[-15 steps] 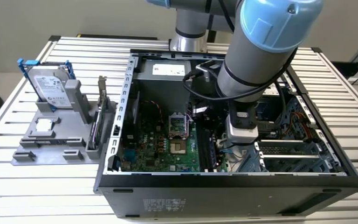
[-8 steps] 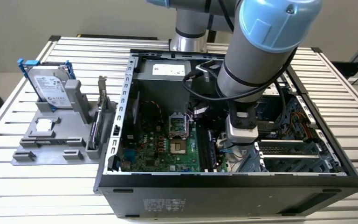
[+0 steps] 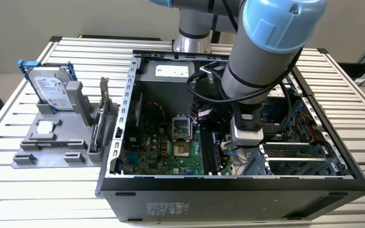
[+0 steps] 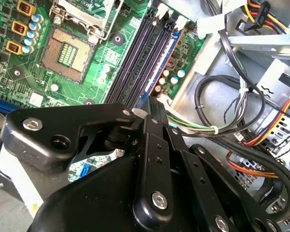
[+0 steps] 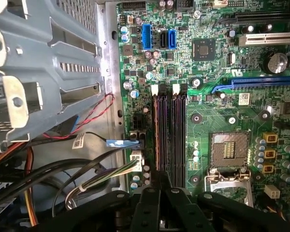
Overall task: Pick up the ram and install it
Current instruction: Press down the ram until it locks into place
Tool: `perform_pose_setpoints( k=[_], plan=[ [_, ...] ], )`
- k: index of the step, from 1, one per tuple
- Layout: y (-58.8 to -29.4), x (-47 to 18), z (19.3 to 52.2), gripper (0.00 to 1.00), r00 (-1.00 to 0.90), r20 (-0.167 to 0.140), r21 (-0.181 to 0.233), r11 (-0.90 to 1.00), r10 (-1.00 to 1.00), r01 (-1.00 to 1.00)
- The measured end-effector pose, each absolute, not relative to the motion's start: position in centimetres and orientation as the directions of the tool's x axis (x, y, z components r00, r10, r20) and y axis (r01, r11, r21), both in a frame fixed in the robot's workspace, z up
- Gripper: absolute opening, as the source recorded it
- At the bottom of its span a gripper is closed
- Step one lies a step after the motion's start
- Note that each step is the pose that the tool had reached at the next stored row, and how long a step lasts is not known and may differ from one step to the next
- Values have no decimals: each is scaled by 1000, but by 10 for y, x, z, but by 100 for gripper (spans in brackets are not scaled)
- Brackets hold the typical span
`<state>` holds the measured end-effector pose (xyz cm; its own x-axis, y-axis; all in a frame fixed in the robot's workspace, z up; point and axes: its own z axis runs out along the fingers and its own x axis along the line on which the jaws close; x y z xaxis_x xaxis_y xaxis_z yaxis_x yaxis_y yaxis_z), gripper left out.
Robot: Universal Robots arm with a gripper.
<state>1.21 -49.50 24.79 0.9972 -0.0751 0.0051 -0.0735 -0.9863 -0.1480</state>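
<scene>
Down inside the open case [image 3: 116, 142], gripper [image 5: 160, 181] pinches the ram [image 4: 152, 104] edge-on, long axis parallel to the slots [image 5: 170, 137] just beneath.

In the exterior view the arm [image 3: 258, 52] is seen reaching down from above, its grey forearm capped by a blue joint cover and its wrist pointed steeply downward. The gripper [image 3: 246, 142] is carried at the low end of that wrist. In both wrist views the black linkage of the gripper [image 4: 152, 108] [image 5: 160, 181] is shown with the finger bars drawn in until they meet at a narrow tip, and no gap is seen between them.
</scene>
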Motion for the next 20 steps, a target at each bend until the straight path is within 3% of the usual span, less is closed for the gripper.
perform_pose_setpoints(
  k=[20],
  plan=[
    [-495, 12, 248, 0, 997, 28, -150, -986, -75, -70]
  ],
)
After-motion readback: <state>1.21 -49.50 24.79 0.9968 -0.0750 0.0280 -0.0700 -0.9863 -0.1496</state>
